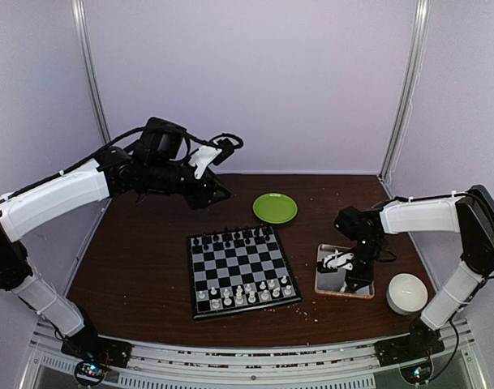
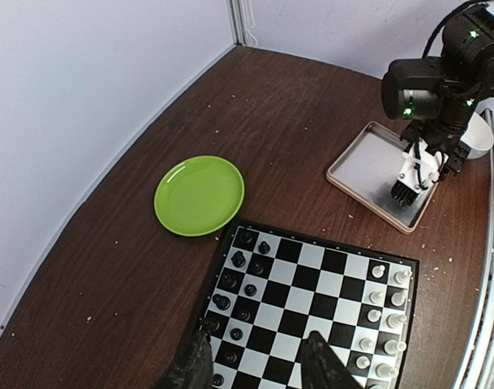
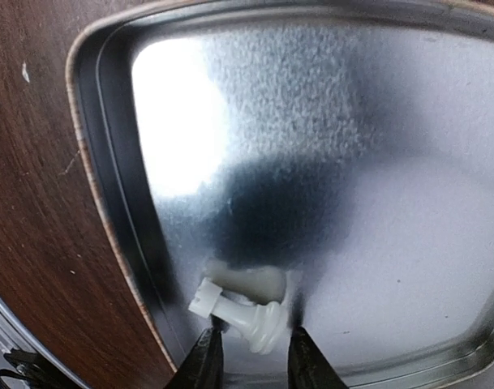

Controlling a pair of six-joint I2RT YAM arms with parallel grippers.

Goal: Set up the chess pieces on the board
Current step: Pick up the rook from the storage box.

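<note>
The board (image 1: 242,271) lies mid-table; it also shows in the left wrist view (image 2: 311,300). White chess pieces (image 1: 247,293) stand in two rows on its near side (image 2: 384,316); black pieces (image 1: 234,239) stand on its far side. One white rook (image 3: 247,312) lies on its side in the metal tray (image 3: 393,203). My right gripper (image 3: 251,356) is low over the tray (image 1: 324,279), its jaws open on either side of the rook. My left gripper (image 1: 218,193) is open and empty, held high behind the board, its fingertips (image 2: 315,356) over the black pieces' side.
A green plate (image 1: 275,207) sits behind the board (image 2: 199,194). A white bowl (image 1: 407,293) stands right of the tray. Crumbs dot the brown table. Walls close in at the back and sides.
</note>
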